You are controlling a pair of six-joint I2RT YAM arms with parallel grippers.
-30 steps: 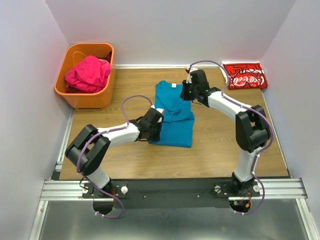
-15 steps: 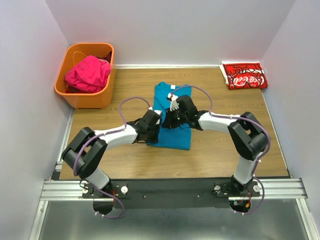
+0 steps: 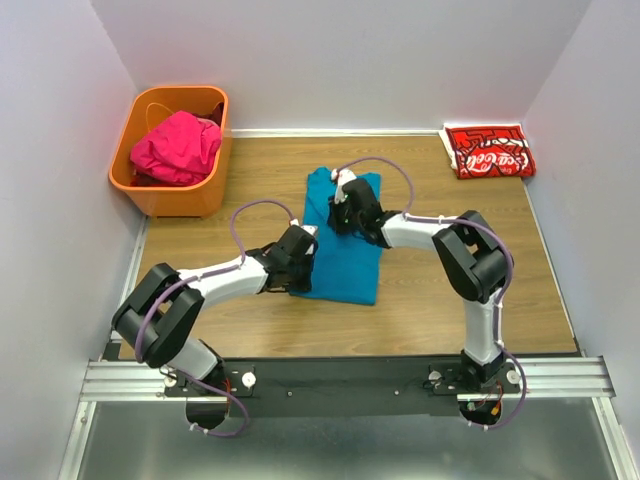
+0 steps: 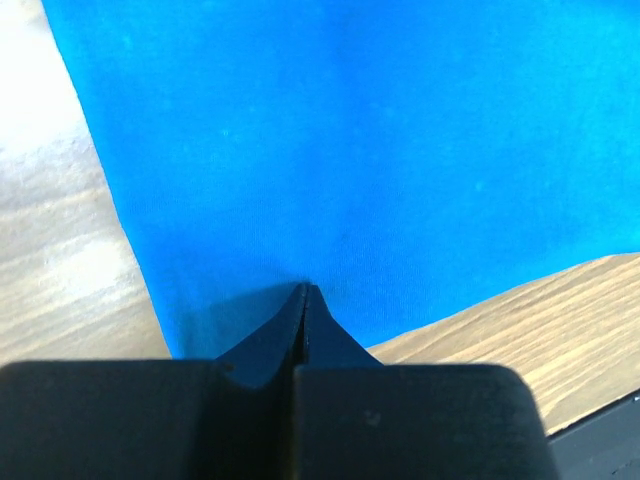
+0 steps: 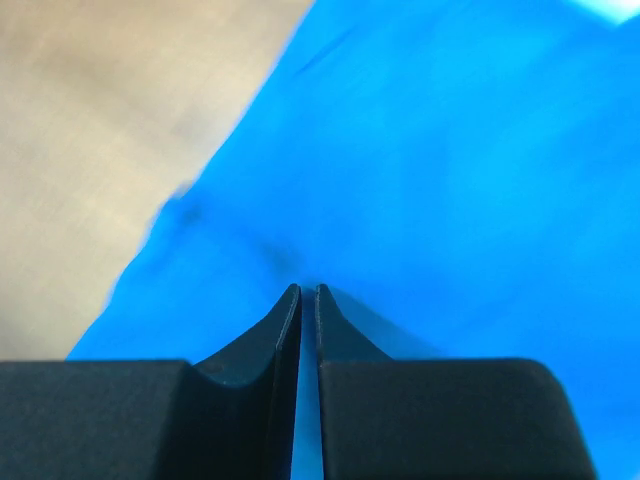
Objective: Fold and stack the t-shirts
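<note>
The teal-blue t-shirt [image 3: 352,268] lies folded into a long narrow strip on the wooden table, mid-view. My left gripper [image 3: 304,264] is shut, its tips resting on the shirt's lower left part just inside the edge [image 4: 303,290]. My right gripper [image 3: 338,218] sits on the shirt's upper left part, jaws almost together with blue cloth showing in the slit [image 5: 308,290]. The red Coca-Cola t-shirt [image 3: 489,152] lies folded at the far right corner. The magenta-pink t-shirt [image 3: 177,147] is bunched in the basket.
The orange plastic basket [image 3: 183,203] stands at the far left corner. White walls close the table on three sides. Bare wood [image 3: 450,290] lies right of the teal shirt. Both arms reach inward over the table's middle.
My right gripper swept from the shirt's upper right edge leftward across the cloth. The shirt is now a narrower, flatter strip. My left gripper shifted slightly down and left.
</note>
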